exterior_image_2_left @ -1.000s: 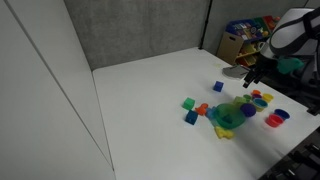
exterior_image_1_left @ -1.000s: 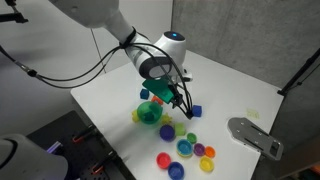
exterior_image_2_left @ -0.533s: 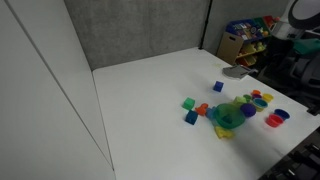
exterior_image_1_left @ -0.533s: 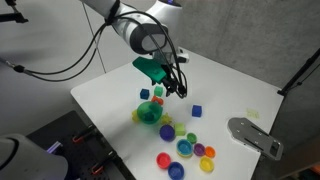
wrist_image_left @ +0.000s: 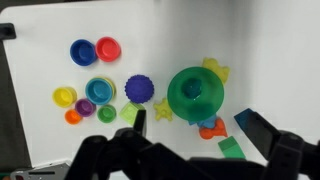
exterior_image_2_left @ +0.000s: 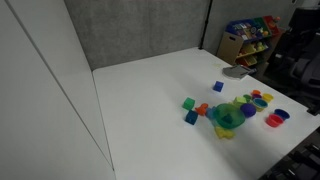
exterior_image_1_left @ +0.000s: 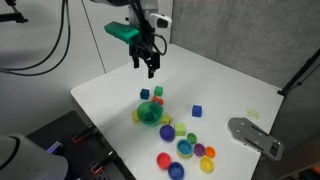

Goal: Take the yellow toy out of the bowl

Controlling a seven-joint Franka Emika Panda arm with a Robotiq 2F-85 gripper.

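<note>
Gripper (exterior_image_1_left: pixel 148 68): hangs high above the toy cluster, pointing down. Jaws stand apart with nothing between them. The wrist view looks straight down past 2 dark fingers (wrist_image_left: pixel 265 135).

Yellow toy (wrist_image_left: pixel 163 108): small, bright yellow, star-shaped. It lies flat on the white table (wrist_image_left: pixel 270 45), outside the bowl (wrist_image_left: pixel 195 92) and right at its rim; I cannot tell whether they touch. The bowl is round, green and wider than any cup. A second yellow bit (wrist_image_left: pixel 213 68) peeks out on the bowl's opposite side, partly hidden.

Close neighbours: purple round piece (wrist_image_left: pixel 138 88) just beside the toy, red piece (wrist_image_left: pixel 208 124) against the bowl's rim, green cube (wrist_image_left: pixel 232 148) near a finger. A blue cup (wrist_image_left: pixel 83 52), a red cup (wrist_image_left: pixel 107 48) and the smaller cups (wrist_image_left: pixel 85 102) lie further off.

Edges and room: in the first exterior view the bowl sits close to the table's near edge, with the cups trailing toward the near corner (exterior_image_1_left: pixel 185 150). A lone blue cube (exterior_image_1_left: pixel 196 110) sits further in. From the bowl to the far edge and far corners the top is open white surface (exterior_image_2_left: pixel 150 85).
</note>
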